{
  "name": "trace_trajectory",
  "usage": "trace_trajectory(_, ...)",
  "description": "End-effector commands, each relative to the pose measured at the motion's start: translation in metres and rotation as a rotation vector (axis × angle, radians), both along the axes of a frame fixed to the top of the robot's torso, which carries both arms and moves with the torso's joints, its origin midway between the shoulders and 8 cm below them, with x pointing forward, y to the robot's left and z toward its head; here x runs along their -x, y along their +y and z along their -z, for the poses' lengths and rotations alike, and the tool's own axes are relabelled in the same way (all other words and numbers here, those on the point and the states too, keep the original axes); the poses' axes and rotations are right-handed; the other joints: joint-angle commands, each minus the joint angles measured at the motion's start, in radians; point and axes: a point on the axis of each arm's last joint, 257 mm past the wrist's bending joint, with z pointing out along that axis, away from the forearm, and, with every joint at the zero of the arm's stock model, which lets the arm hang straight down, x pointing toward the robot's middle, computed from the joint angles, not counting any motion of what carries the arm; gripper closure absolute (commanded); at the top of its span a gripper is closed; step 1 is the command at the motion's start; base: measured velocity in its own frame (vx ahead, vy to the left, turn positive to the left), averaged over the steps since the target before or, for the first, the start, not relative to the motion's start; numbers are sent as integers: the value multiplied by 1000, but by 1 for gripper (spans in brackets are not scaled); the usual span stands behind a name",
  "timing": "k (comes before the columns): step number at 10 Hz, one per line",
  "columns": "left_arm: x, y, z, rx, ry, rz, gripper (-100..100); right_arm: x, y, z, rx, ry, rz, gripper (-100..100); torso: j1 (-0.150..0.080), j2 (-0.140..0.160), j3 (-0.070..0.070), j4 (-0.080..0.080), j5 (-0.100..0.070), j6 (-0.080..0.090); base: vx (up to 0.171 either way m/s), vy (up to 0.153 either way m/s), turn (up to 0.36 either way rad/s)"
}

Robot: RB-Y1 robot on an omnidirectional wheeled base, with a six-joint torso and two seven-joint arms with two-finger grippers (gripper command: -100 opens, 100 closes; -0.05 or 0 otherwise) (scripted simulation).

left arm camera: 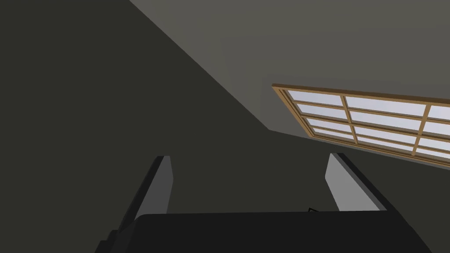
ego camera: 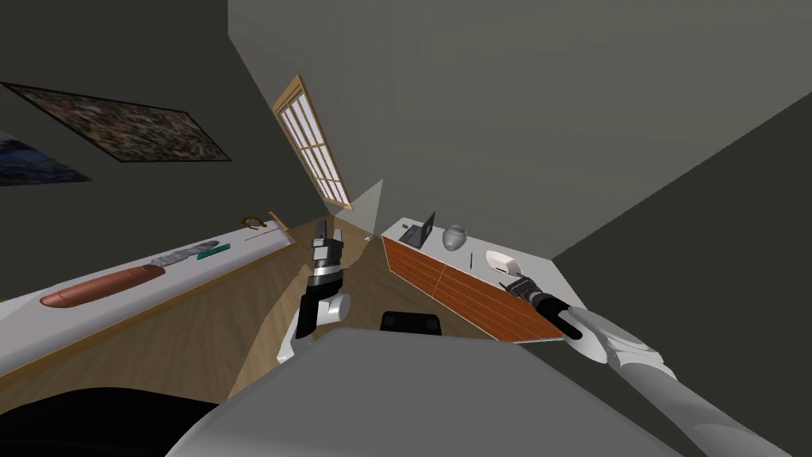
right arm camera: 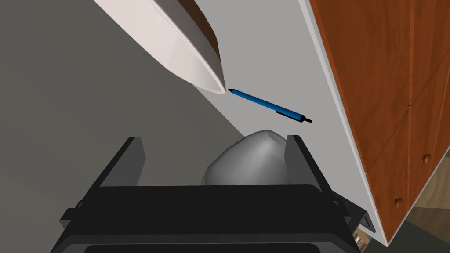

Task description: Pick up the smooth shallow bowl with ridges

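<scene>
Your right end effector hovered spread just below the white bowl, right of centre on the tabletop; your left end effector stood spread mid-frame.

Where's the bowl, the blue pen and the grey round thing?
bowl (right arm camera: 176,48), right wrist view, on its white outer side.
blue pen (right arm camera: 268,104), right wrist view, middle of its barrel.
grey round thing (right arm camera: 248,160), right wrist view, on its rounded top.

Dim room with dark walls; the window glows pale (wide lens splays the corners).
</scene>
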Motion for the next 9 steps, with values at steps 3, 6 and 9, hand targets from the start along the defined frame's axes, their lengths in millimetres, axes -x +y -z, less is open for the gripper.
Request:
trace_trajectory(3,0,0,0,0,0,0,0,32,-57,11,145,102,45,-100,1,-1,-1,0,0,1,78,53,129)
trace_trajectory(6,0,0,0,0,0,0,0,52,-87,17,231,168,61,-100,0,-1,0,0,0,0,81,35,138)
trace_trajectory(9,0,0,0,0,0,0,0,82,-116,27,300,245,90,-100,0,-2,-1,-1,0,1,99,34,102)
